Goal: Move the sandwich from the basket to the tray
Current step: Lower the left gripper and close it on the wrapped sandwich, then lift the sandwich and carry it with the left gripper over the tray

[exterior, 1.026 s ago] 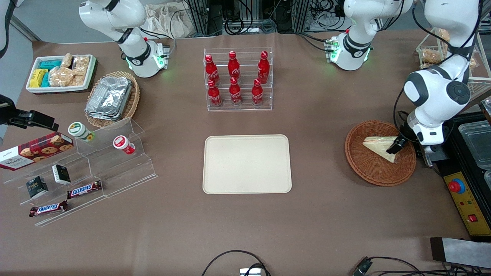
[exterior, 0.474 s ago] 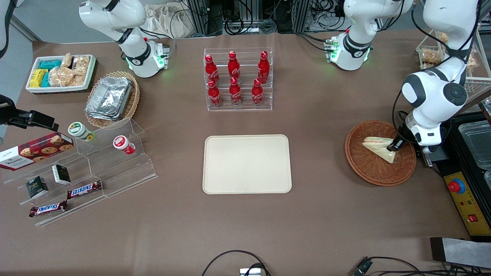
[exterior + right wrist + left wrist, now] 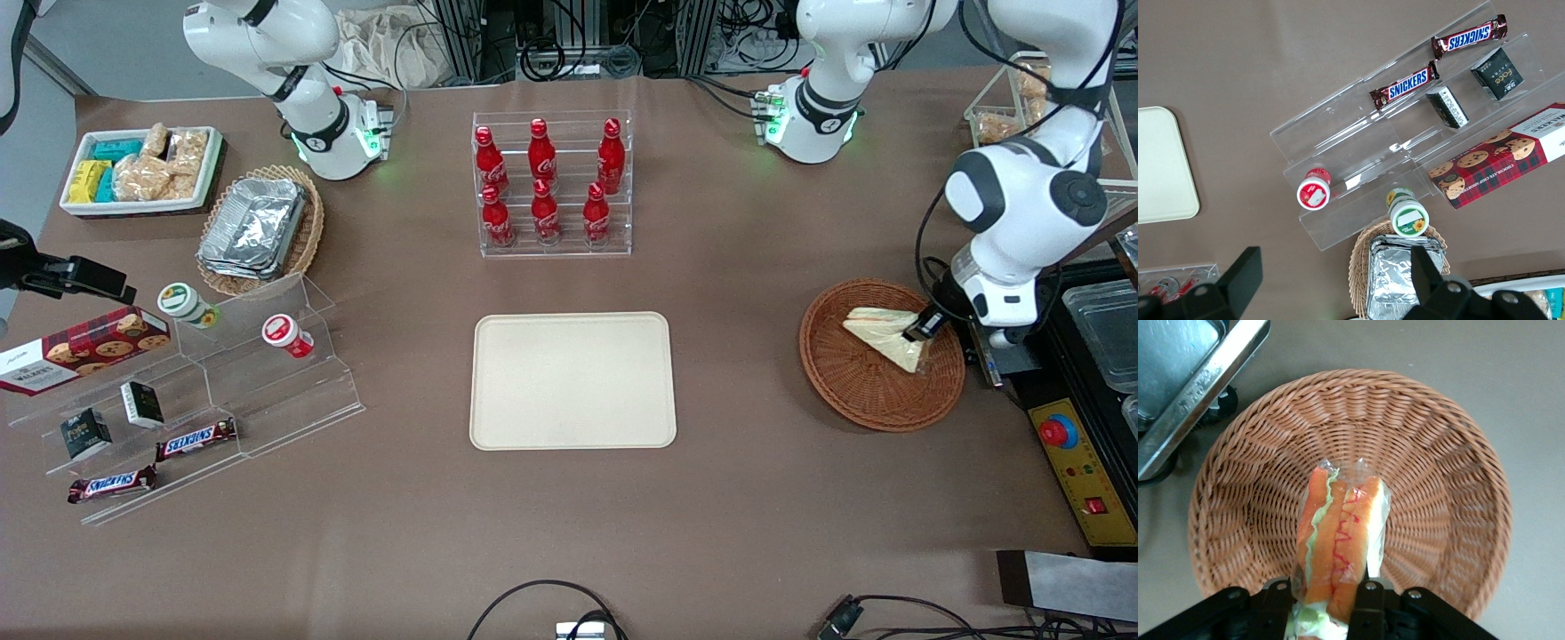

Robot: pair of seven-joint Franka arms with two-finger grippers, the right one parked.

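Observation:
The sandwich (image 3: 878,334), a clear-wrapped wedge with orange-red filling, is in the round reddish-brown wicker basket (image 3: 831,391) toward the working arm's end of the table. My left gripper (image 3: 921,330) is closing on the sandwich's end nearest the arm. In the left wrist view the sandwich (image 3: 1341,530) stands on edge between the two black fingers (image 3: 1367,590) of the gripper (image 3: 1322,588), over the basket (image 3: 1438,440) floor. The cream-beige tray (image 3: 573,380) lies bare at mid-table, well apart from the basket.
A yellow control box with a red button (image 3: 1058,433) and a black stand with bins (image 3: 1098,329) sit right beside the basket. A rack of red bottles (image 3: 551,187) stands farther from the camera than the tray. An acrylic snack stand (image 3: 204,391) is toward the parked arm's end.
The left gripper was wide open and is now closing on the sandwich. The sandwich is still in the basket. The basket and tray have not moved.

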